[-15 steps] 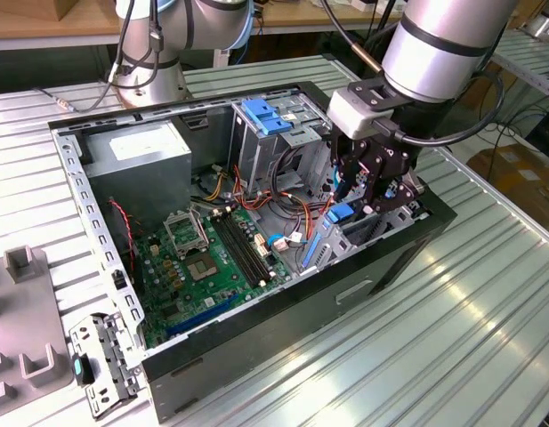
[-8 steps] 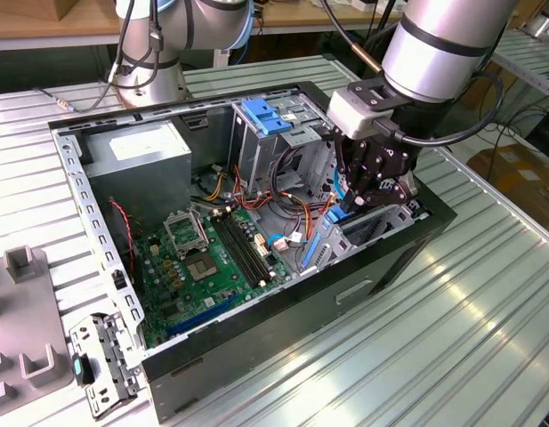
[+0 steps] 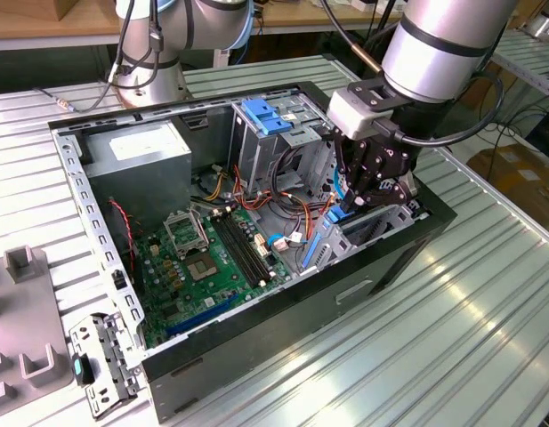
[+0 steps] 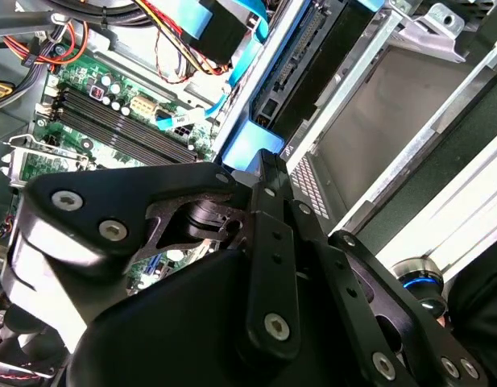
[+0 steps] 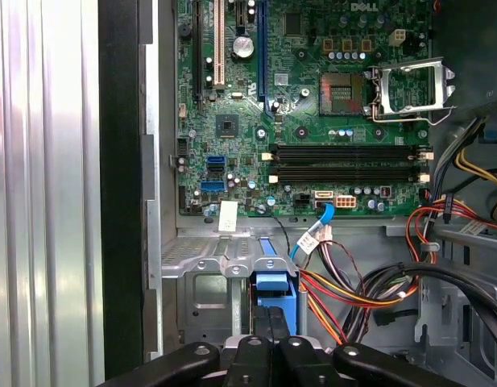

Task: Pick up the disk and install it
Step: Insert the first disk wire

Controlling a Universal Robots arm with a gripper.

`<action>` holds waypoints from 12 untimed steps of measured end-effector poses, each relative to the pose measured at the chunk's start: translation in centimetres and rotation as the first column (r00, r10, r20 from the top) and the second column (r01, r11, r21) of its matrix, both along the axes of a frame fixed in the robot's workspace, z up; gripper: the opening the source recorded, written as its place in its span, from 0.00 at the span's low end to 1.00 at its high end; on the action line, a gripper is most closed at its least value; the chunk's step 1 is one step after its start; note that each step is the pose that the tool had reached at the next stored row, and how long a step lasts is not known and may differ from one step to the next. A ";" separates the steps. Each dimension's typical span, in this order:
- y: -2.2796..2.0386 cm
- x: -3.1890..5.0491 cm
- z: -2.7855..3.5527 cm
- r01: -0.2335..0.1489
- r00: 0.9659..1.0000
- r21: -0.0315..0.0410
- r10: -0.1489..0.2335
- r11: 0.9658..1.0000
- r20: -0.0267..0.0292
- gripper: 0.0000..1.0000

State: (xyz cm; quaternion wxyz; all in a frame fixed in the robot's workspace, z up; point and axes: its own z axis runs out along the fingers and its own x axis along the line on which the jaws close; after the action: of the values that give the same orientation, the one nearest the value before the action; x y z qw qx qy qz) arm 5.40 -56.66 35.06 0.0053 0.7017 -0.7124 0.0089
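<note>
Ribbed metal table [image 3: 474, 342] beneath open case [image 3: 256, 349], disk [image 3: 320, 242] inside.

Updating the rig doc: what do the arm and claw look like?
Arm: thick silver-grey tube with a black band. Light grey block at the wrist. Claw: black metal linkage bars with round silver screws. Black cables loop along the arm.

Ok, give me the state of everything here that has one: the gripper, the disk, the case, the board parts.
computer case: lying on its side, side panel off.
gripper: shut and empty, tips at the disk, down inside the computer case.
disk: not gripped, in the metal drive bay.
CPU socket: load plate flipped open, no cooler.
memory slots: empty.
</note>
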 end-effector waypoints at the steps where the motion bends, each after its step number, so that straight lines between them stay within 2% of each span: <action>1: 0.00 0.00 0.00 0.000 1.000 0.000 0.000 1.000 0.000 0.11; 8: 0.00 0.05 -0.01 0.000 1.000 0.000 0.000 1.000 0.000 0.11; 12: 0.00 0.70 -0.01 0.000 1.000 0.000 0.000 1.000 0.000 0.11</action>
State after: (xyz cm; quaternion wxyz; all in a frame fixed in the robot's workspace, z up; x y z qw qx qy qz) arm 6.11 -56.67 35.05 0.0053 0.7017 -0.7124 0.0088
